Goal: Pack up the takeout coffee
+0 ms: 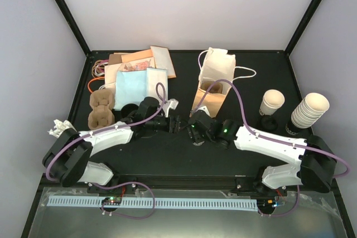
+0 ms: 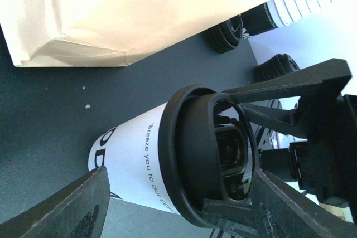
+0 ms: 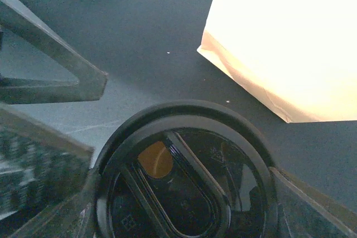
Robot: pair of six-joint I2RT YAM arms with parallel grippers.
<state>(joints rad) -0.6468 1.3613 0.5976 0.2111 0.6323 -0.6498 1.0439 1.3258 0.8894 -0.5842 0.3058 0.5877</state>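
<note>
The takeout coffee (image 2: 167, 159) sat near the middle of the black table (image 1: 184, 163), between the tips of the two arms and mostly hidden under them from above. Its white side carried black lettering, and its black lid (image 3: 184, 193) filled the lower half of the right wrist view.

The right gripper (image 1: 193, 129) reached in from 3 o'clock. Its fingers lay against opposite sides of the lid rim and appeared to clamp it. The left gripper (image 1: 178, 124) came from 9 o'clock with its fingers (image 2: 78, 207) spread wide on either side of the cup. Whether they touched it could not be made out.

The open paper bag (image 1: 215, 85) stood just beyond the cup at 12 o'clock. Brown cup carriers (image 1: 102, 110) lay at 9 o'clock, with flat bags and napkins (image 1: 136, 76) at 11. Well apart at 3 o'clock stood a single lidless cup (image 1: 271, 103) and the stacked cream cups (image 1: 308, 111).
</note>
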